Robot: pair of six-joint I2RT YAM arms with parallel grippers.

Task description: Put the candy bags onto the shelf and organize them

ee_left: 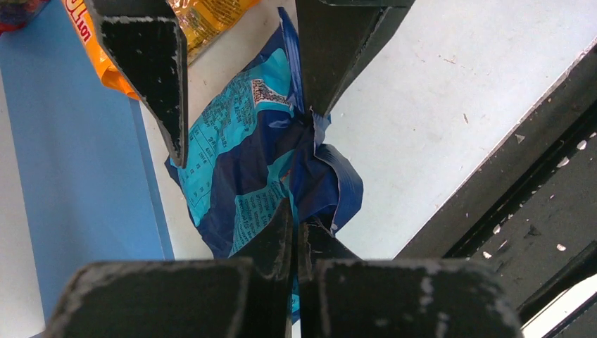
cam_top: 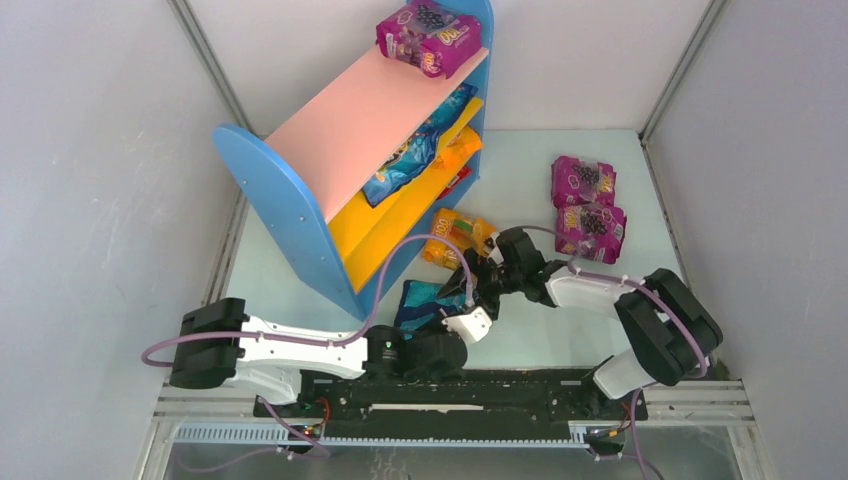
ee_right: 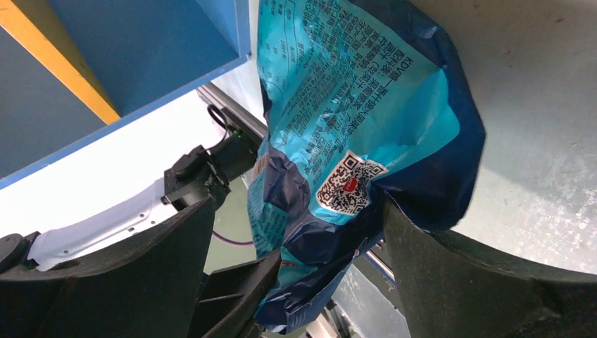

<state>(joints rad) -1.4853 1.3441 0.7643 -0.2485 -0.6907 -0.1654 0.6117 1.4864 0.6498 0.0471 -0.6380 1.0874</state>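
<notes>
a purple bag (cam_top: 430, 35) tops the shelf (cam_top: 280, 200); left fingers (ee_left: 274, 239) pinch a blue candy bag (ee_left: 246, 162), right fingers (ee_right: 436, 282) gape wide; two purple bags (cam_top: 583, 182) and an orange bag (cam_top: 455, 235) lie unshelved on the bench (cam_top: 520, 180).

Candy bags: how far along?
Done: purple bag on the shelf's top board, blue bag and orange bag on lower boards. In hand: left gripper shut on a second blue bag, right gripper open around it. Left: two purple bags and a loose orange bag on the table.
</notes>
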